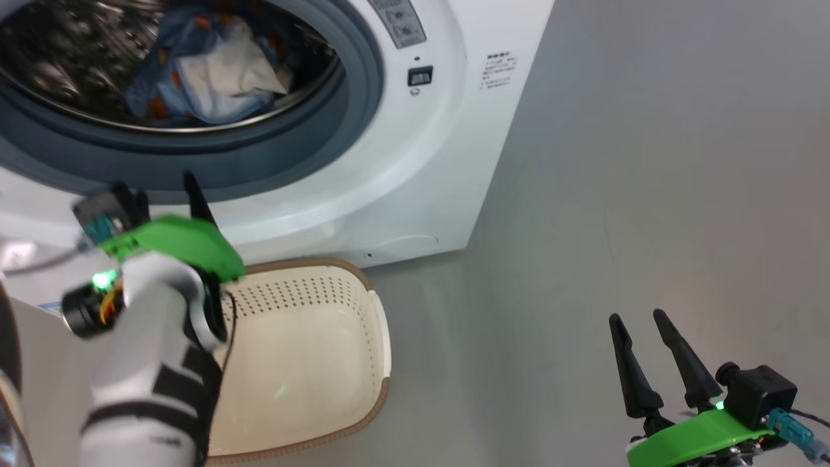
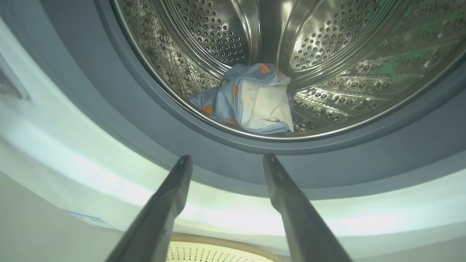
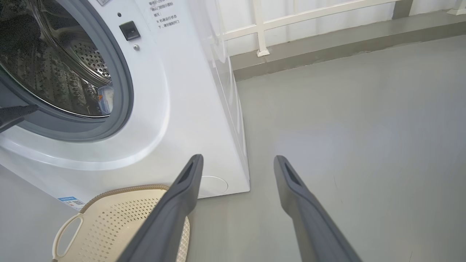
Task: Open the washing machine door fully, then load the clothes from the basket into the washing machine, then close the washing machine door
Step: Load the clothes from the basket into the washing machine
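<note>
While the left gripper [image 2: 227, 158] hung just in front of the washing machine [image 1: 421, 162], its two dark fingers were spread apart with nothing between them, pointing at the grey gasket [image 2: 109, 109] below the drum [image 2: 327, 43]. The clothes [image 2: 251, 100] lay in a small heap on the bottom of that steel drum, light blue cloth with orange-brown prints folded around a patch of white lining (inside the drum's lip). The machine's round mouth stood uncovered. Below it, the basket [image 1: 311, 337] sat on the grey floor [image 1: 648, 194], its brown rim close against the machine's white front, partly under the left forearm. The right gripper [image 1: 637, 318] was off to the right over the floor, well apart from both machine and basket, its fingers likewise parted and holding nothing. A blue label sticker [image 3: 71, 201] showed low on the machine's front, near the basket's handle.
</note>
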Tool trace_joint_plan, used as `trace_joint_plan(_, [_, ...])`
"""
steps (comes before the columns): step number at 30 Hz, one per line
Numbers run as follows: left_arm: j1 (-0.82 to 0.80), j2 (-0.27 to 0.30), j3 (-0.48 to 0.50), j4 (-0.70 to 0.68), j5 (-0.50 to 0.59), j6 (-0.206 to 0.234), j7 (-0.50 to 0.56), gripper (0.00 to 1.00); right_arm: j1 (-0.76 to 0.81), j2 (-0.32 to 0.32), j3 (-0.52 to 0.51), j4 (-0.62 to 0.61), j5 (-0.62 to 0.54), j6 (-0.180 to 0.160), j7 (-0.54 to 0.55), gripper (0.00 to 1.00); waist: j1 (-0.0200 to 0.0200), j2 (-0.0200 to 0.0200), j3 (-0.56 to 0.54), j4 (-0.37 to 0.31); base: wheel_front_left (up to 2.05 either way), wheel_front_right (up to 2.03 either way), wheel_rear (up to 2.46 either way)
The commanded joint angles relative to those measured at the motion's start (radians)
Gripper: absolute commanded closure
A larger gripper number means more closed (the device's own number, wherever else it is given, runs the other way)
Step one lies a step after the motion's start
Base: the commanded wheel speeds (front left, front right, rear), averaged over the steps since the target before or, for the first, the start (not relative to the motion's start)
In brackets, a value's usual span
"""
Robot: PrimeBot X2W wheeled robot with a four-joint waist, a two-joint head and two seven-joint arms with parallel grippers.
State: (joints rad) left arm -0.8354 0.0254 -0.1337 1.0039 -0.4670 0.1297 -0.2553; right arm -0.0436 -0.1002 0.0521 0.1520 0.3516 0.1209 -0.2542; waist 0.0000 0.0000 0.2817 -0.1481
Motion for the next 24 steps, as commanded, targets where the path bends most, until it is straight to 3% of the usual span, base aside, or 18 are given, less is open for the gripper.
trace_joint_plan(1, [0.041,0.027,0.009,-0.044,0.012,0.000,-0.006,0.00,0.019,-0.012,0.018,-0.023,-0.016,0.010,-0.008,0.00,0.0000,0.0000,-0.054,0.040,0.00,0.00,0.00])
trace_joint_plan(5, [0.179,0.025,-0.036,-0.177,0.003,0.012,-0.006,0.00,0.031,-0.012,0.011,-0.027,-0.024,0.010,-0.008,0.00,0.0000,0.0000,-0.087,0.046,0.00,0.00,0.00])
trace_joint_plan(12, [0.411,0.025,-0.088,-0.418,0.022,0.072,-0.006,0.00,0.065,-0.020,-0.017,-0.033,-0.046,0.010,-0.008,0.00,0.0000,0.0000,-0.141,0.066,0.00,0.00,0.00])
trace_joint_plan(19, [0.609,0.025,-0.062,-0.617,0.065,0.101,-0.006,0.00,0.100,-0.028,-0.026,-0.045,-0.075,0.010,-0.008,0.00,0.0000,0.0000,-0.182,0.073,0.00,0.00,0.00])
trace_joint_plan(24, [0.719,0.025,-0.033,-0.753,0.117,0.094,-0.006,0.00,0.114,-0.030,-0.033,-0.058,-0.087,0.010,-0.008,0.00,0.0000,0.0000,-0.197,0.081,0.00,0.00,0.00])
